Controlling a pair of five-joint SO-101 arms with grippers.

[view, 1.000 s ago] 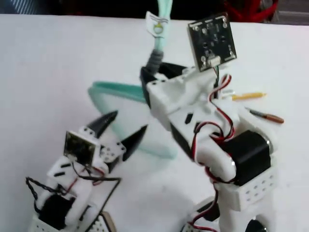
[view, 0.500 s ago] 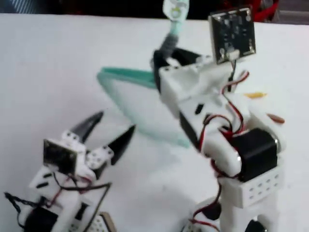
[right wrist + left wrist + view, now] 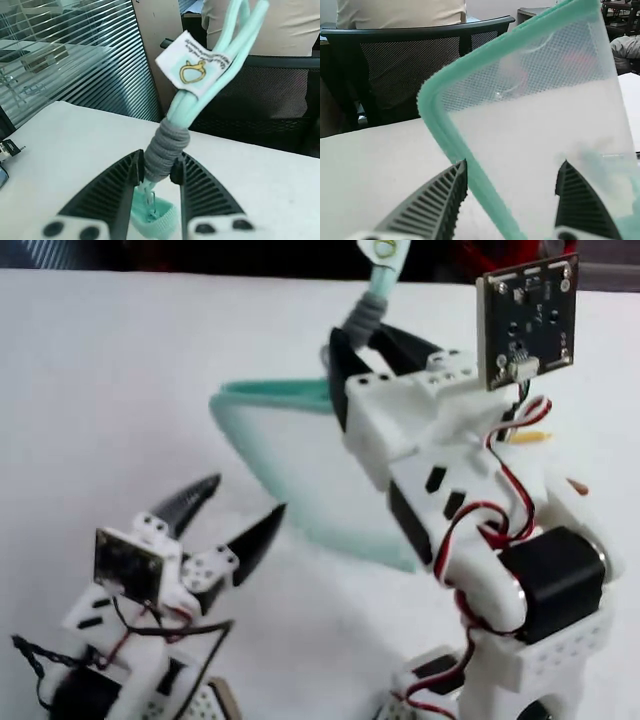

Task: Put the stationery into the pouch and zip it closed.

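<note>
Item: translucent mesh pouch with teal fabric border [image 3: 290, 455] [image 3: 545, 125], flat, round-cornered, fine netting in its upper part; held tilted, with one corner raised, above the white table [image 3: 100, 360]. Clearance: broad bare tabletop on the left arm's side and toward the far edge; the right arm's white body and red wiring crowd the pouch's other side. Attachment: teal looped zip-pull cord [image 3: 200, 95] [image 3: 378, 280], bound at its base by a grey ribbed wrap [image 3: 162, 150] and carrying a small white tag [image 3: 195, 62]. Right gripper [image 3: 159, 157] [image 3: 365, 335]: black ridged fingers clamped on the grey wrap, the pouch's teal zip corner hanging just beneath. Left gripper [image 3: 249, 494] [image 3: 514, 167]: black pointed fingers spread apart, holding nothing, at the pouch's lower edge; from its wrist view the teal border runs up between the two fingers, contact not discernible. Stationery: a yellow pencil-like piece [image 3: 527, 437] and a brown tip [image 3: 577, 486], lying on the table outside the pouch, beyond the right arm and largely hidden by it. Backdrop: black mesh office chair [image 3: 395, 55] beyond the table's far edge.
</note>
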